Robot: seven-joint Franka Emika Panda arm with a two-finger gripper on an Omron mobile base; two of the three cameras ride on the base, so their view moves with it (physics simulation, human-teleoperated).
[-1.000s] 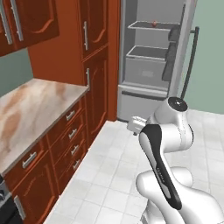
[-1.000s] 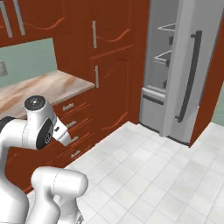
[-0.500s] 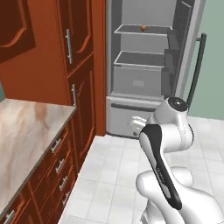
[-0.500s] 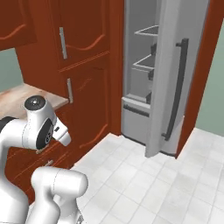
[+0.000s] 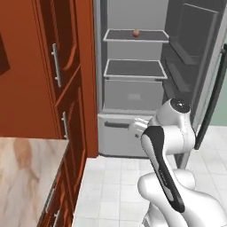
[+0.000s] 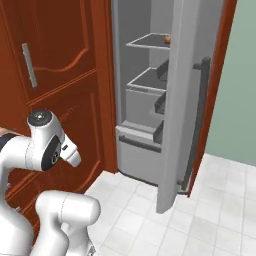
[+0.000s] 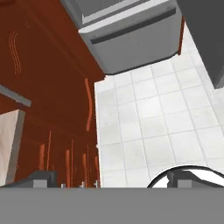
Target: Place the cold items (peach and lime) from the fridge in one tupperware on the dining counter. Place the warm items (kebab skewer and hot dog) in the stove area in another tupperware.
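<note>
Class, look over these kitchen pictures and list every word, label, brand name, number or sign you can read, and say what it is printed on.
None: no readable text anywhere. The fridge, its open door, the red-brown cabinets and the floor tiles carry no lettering, numbers or signs.

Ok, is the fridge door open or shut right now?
Open. The fridge door is swung wide, baring its pale shelves and lower drawer in both base views, with the peach sitting on the top shelf.
</note>
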